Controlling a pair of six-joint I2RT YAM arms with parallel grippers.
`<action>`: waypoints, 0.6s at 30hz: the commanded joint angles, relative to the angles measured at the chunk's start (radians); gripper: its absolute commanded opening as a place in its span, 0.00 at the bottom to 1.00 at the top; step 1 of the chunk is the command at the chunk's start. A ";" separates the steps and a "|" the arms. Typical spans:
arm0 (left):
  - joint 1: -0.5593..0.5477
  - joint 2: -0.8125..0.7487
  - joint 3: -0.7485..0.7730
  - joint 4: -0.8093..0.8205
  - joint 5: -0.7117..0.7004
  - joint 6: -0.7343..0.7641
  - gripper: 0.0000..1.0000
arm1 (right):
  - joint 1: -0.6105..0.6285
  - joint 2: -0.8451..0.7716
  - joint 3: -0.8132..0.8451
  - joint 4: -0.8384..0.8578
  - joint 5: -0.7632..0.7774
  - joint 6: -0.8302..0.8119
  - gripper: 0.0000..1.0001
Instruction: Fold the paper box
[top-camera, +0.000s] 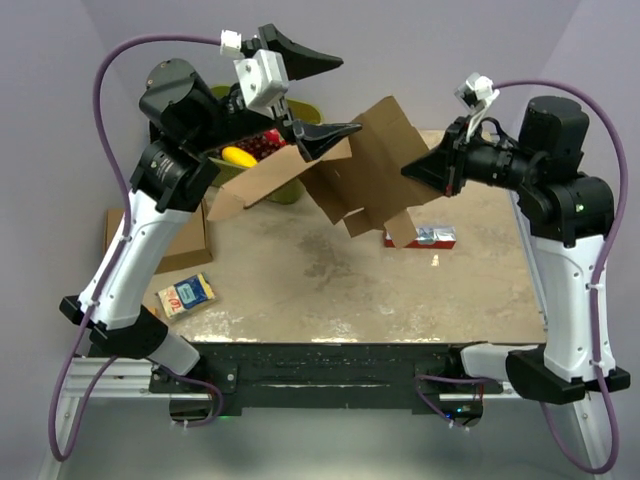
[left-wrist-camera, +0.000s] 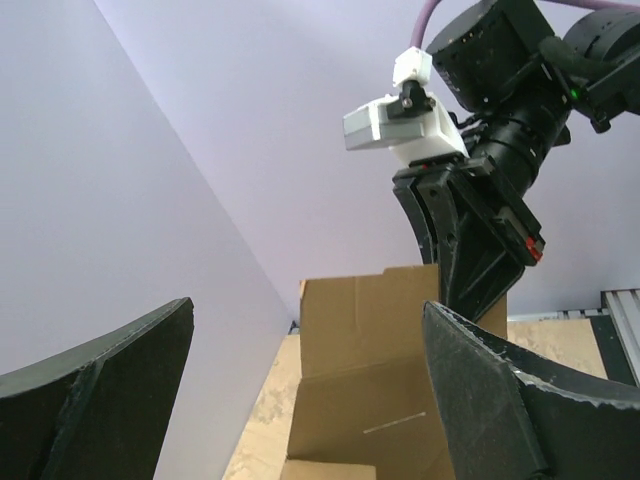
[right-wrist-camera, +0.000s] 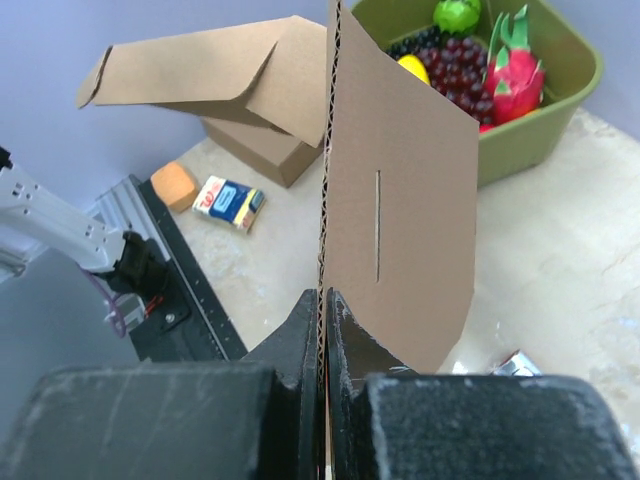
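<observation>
Right gripper (right-wrist-camera: 322, 300) was clamped on the raised box (right-wrist-camera: 400, 210).
Left gripper (top-camera: 349, 95) was spread empty; a flap (top-camera: 228, 203) was judged next to be folded.

Closed in by plain lilac walls (top-camera: 430, 50) meeting at the rear corners, evenly lit; underneath, a mottled beige tabletop (top-camera: 330, 285), scuffed and blotchy, edged at the near side by a black rail (top-camera: 330, 362)

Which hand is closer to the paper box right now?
Right. The right hand is clamped on the paper box's panel edge; the left hand hovers open beside its upper flap.
</observation>
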 joint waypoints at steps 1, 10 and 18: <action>-0.002 0.040 -0.012 -0.004 0.030 -0.058 1.00 | 0.004 -0.042 -0.067 0.037 -0.041 -0.007 0.00; -0.002 0.111 -0.092 -0.081 0.069 -0.090 1.00 | 0.009 -0.055 -0.219 0.065 -0.088 -0.088 0.00; -0.001 0.163 -0.113 -0.182 0.115 -0.046 1.00 | 0.051 -0.015 -0.291 0.108 -0.074 -0.111 0.00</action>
